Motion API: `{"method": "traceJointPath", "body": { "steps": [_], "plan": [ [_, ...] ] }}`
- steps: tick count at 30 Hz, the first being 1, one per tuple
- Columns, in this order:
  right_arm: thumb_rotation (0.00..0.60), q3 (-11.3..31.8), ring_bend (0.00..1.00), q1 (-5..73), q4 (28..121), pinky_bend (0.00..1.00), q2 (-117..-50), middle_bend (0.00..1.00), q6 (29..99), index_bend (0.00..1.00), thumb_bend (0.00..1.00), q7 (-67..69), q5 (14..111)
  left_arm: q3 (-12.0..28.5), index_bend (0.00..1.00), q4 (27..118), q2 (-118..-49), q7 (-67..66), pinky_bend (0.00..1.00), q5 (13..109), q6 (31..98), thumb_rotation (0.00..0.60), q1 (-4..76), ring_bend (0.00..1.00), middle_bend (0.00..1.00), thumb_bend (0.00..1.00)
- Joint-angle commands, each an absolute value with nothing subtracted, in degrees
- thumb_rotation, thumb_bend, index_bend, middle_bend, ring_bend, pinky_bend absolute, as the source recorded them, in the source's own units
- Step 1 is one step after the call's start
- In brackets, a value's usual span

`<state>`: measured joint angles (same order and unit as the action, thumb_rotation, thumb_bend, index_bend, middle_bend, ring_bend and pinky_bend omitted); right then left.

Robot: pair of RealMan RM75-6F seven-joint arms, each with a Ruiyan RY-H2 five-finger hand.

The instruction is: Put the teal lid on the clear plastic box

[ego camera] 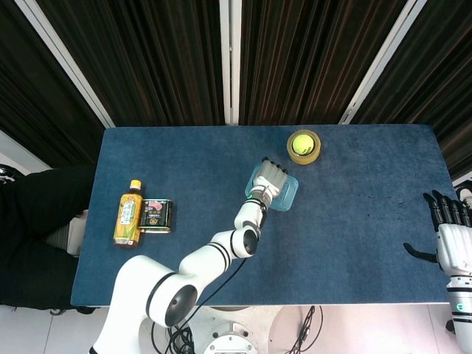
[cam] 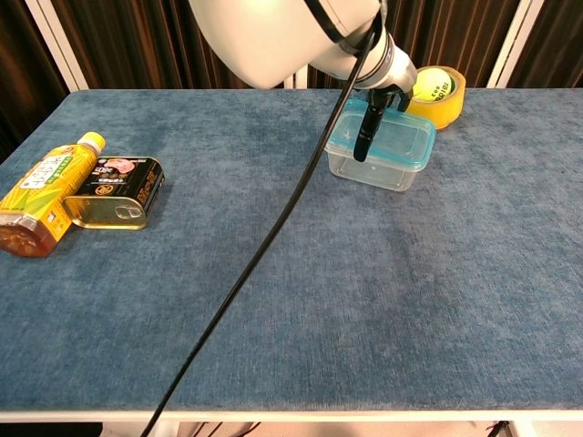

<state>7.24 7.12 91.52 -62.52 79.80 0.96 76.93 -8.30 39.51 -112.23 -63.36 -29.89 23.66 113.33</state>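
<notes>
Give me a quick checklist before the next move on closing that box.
1. Teal lid sits on the clear box: ok.
2. Lid snapped down all round: cannot tell.
3. Left robot hand is over the lid: ok.
4. Whether that hand grips or only presses: cannot tell.
5. Tape roll with the ball stands behind the box, apart from it: ok.
6. Right robot hand is off at the table's edge, holding nothing: ok.
</notes>
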Motion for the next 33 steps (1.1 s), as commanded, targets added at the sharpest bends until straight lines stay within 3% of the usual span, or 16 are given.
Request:
{"method": "traceJointPath", "body": {
  "steps": [1,15,33],
  "plan": [
    [0.600,7.2,0.00,7.1,91.4,0.00,-62.5,0.00,79.7,0.00,0.04,1.1,76.9,-6.6,0.28,38.9,-112.9,-66.4,0.15,-31.3,24.7,0.600,113.2,0.18,0.30,0.19],
    [0.600,7.3,0.00,6.8,90.8,0.00,-62.4,0.00,79.7,0.00,0.04,2.1,77.1,3.4,0.26,35.4,-114.9,-81.9,0.15,-34.7,28.6,0.600,110.8,0.18,0.30,0.19],
    [0.600,7.3,0.00,6.4,90.5,0.00,-62.4,0.00,80.0,0.00,0.04,2.5,77.0,18.2,0.19,32.1,-117.5,-94.9,0.15,-31.8,31.5,0.600,108.0,0.18,0.24,0.16]
  ]
}}
